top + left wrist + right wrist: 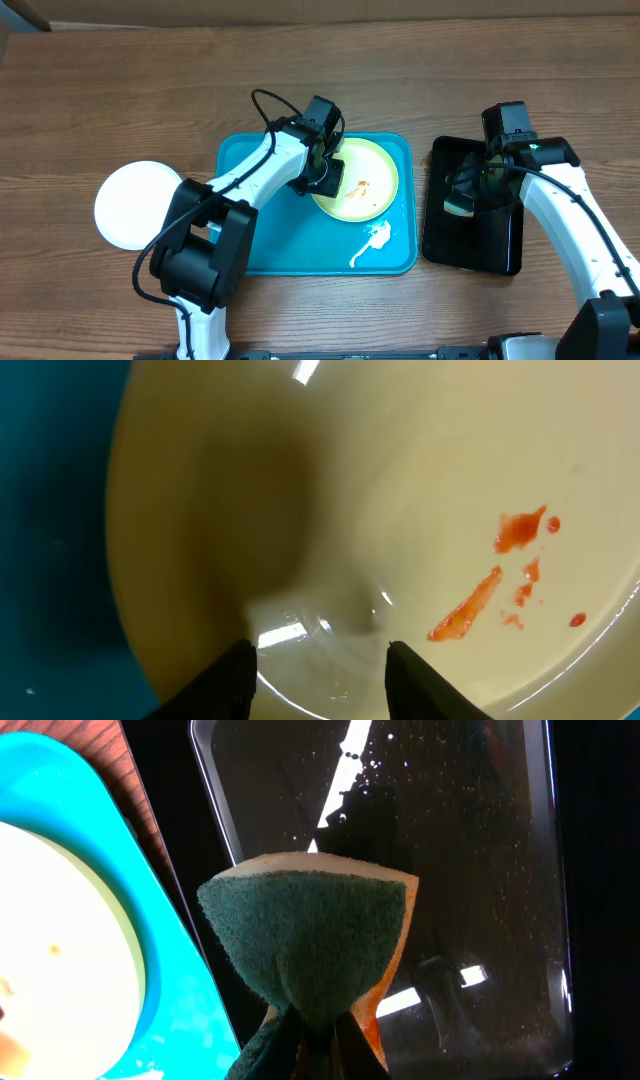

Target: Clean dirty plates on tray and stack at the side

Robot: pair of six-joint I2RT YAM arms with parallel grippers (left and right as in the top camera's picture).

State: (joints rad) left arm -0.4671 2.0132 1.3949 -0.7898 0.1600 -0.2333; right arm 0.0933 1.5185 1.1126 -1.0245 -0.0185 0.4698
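Pale yellow-green plate (368, 182) (400, 480): lies in far right part of blue tray (285, 250), reddish-orange smears (520, 532) on its face. Left gripper (322, 168) (320, 660): over plate's left rim, jaws parted. White residue (372, 243): on tray's near right. White plate (135, 205): on table (100, 80), left of tray. Right gripper (470, 195) (318, 1045): clenched on green-faced sponge (305, 940), over black tray (495, 250).

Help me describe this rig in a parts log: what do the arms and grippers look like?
White rounded shells with black joint housings cover the left arm and right arm, a thin black cable looping alongside each. The left gripper and right gripper are black with dark fingers. No markings are legible.
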